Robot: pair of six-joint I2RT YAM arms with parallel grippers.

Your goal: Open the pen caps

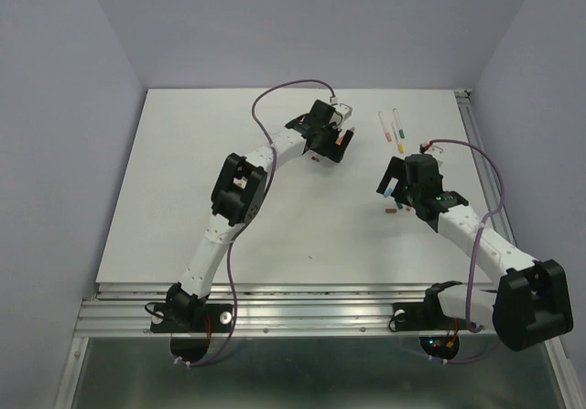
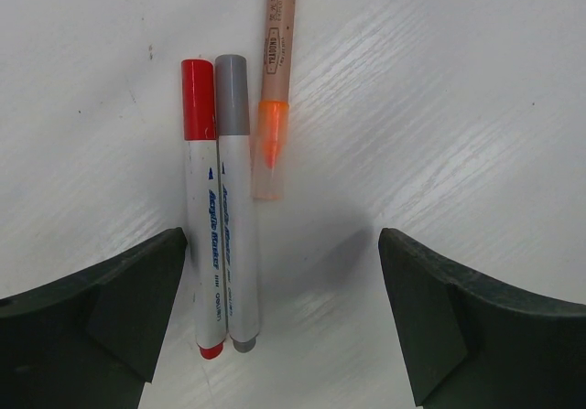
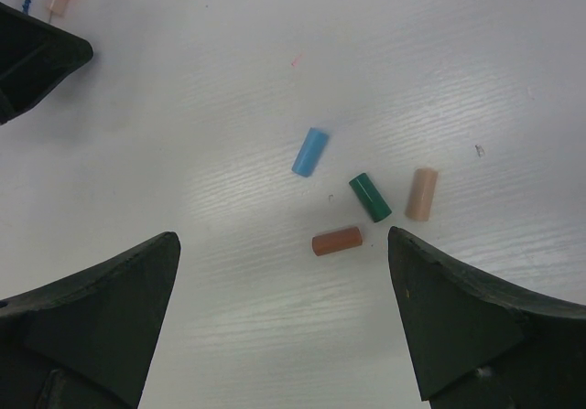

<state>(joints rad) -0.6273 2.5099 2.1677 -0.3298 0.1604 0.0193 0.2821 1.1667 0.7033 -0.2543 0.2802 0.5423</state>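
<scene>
White counter (image 1: 183, 199) carries every item. Left end effector (image 2: 282, 240), fingers apart and empty, frames three pens, all capped: red-capped pen (image 2: 203, 217), grey-capped pen (image 2: 238, 226) touching it, orange pen (image 2: 273, 80) just beside. Right end effector (image 3: 282, 237), fingers apart and empty, frames four loose pen caps: blue cap (image 3: 309, 152), brown cap (image 3: 337, 241), green cap (image 3: 370, 197), tan cap (image 3: 421, 194).

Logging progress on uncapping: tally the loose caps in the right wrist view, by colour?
blue cap: 1
green cap: 1
tan cap: 1
brown cap: 1
Total: 4
</scene>
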